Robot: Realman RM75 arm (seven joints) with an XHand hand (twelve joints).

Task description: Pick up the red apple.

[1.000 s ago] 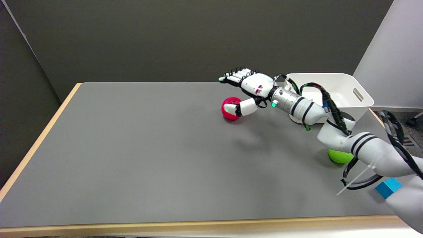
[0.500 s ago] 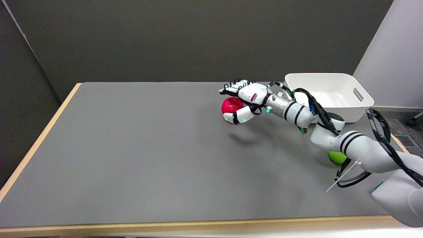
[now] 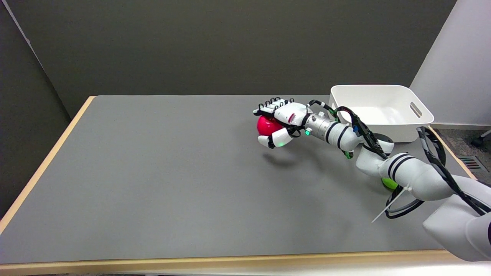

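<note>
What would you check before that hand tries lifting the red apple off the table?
1. Hand around apple: ok, fingers lie over its top, thumb in front below.
2. Grip firm: cannot tell, contact is hidden.
3. Apple off the table yet: cannot tell, a shadow lies beneath the hand.
4. Space above the hand: ok, nothing overhead.
5. Bin clear of the hand: ok, it stands apart to the right.
6. Green ball clear of the arm: cannot tell, the arm partly hides it.
</note>
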